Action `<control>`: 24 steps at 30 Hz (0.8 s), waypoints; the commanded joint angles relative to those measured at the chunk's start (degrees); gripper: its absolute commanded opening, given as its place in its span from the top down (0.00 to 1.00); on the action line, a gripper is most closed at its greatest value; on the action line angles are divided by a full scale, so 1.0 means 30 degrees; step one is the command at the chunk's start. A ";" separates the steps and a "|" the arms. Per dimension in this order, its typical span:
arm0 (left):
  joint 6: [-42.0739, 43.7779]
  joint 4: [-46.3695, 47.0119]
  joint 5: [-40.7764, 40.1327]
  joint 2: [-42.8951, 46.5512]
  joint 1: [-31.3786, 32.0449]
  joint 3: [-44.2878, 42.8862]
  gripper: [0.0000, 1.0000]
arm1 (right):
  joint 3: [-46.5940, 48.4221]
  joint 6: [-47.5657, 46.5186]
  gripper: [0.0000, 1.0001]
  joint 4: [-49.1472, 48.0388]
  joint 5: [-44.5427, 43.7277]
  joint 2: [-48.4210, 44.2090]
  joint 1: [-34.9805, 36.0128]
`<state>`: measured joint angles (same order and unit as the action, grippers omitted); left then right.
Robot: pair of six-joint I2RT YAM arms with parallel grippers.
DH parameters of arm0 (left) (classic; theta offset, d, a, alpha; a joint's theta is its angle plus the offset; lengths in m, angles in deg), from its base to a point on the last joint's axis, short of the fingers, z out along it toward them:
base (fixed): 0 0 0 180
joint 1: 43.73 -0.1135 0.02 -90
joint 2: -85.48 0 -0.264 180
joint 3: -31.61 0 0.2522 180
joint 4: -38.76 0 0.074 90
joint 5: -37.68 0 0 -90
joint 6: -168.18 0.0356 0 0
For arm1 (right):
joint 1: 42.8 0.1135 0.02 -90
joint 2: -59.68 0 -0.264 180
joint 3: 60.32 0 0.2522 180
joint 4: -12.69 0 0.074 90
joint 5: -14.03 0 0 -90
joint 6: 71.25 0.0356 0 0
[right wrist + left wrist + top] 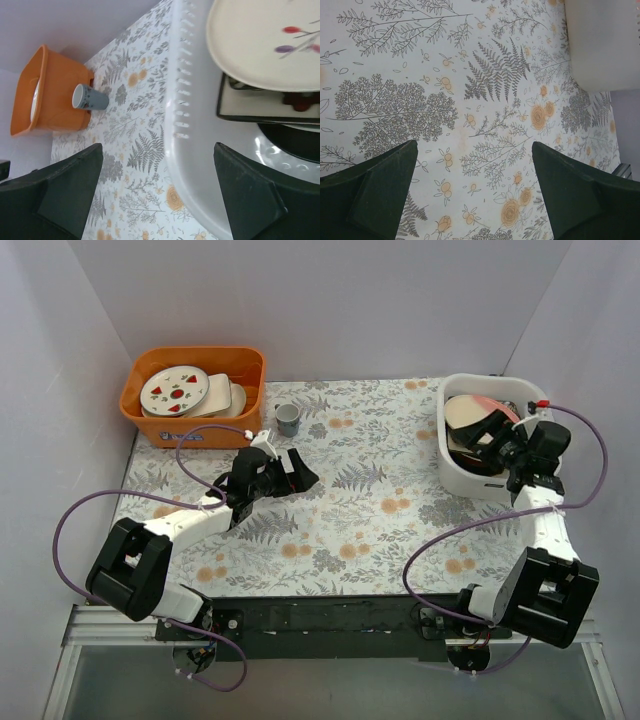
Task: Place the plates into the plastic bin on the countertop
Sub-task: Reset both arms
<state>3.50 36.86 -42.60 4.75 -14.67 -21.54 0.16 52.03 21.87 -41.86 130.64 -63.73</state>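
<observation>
Plates (478,420) are being contained, stacked and overlapping, in the plastic bin (458,478) at the far right corner of the countertop (370,505). From the right wrist, a cream plate (260,45) with small red and purple marks is being shown uppermost. A dark-rimmed square one is lying under it, and a dark round one lower down.

Right arm: being stretched forward along the right edge, wrist bent over the bin's near side. Right gripper (159,146) is being held with jaws spread wide, above the bin. Both fingers are over the bin's inside. Nothing is being gripped; contact with the rim cannot be told.

Left arm: being extended diagonally toward the countertop's middle. Left gripper (474,146) is likewise being held wide apart above the printed surface, nothing between the fingers.

Orange bin (140,405), with white plates (175,390) inside, is being seen at the far left corner, a grey cup (288,418) just beside it.
</observation>
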 commanded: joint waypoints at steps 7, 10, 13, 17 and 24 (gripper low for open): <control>0.1275 0.0120 0.0483 0.0776 -0.0077 -0.1251 0.02 | 0.3673 -0.2946 0.02 0.2900 -0.2754 -0.0538 0.5038; 0.1832 -0.0114 0.0278 0.1069 -0.0077 -0.1398 0.02 | 0.4114 -0.3795 0.02 0.3311 -0.3603 -0.0801 0.5800; 0.2186 -0.0318 -0.0102 0.1392 -0.0077 -0.1486 0.02 | 0.4348 -0.4500 0.02 0.3577 -0.4717 -0.1094 0.6446; 0.2595 -0.0905 -0.0455 0.1451 -0.0077 -0.1925 0.02 | 0.4524 -0.5143 0.02 0.4015 -0.5652 -0.1211 0.6946; 0.2596 -0.1285 -0.0865 0.1421 -0.0106 -0.2072 0.02 | 0.5197 -0.6783 0.02 0.4951 -0.7704 -0.0510 0.9755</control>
<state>9.91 34.74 -43.39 6.96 -14.73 -25.83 11.70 36.27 35.27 -60.00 128.41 -38.75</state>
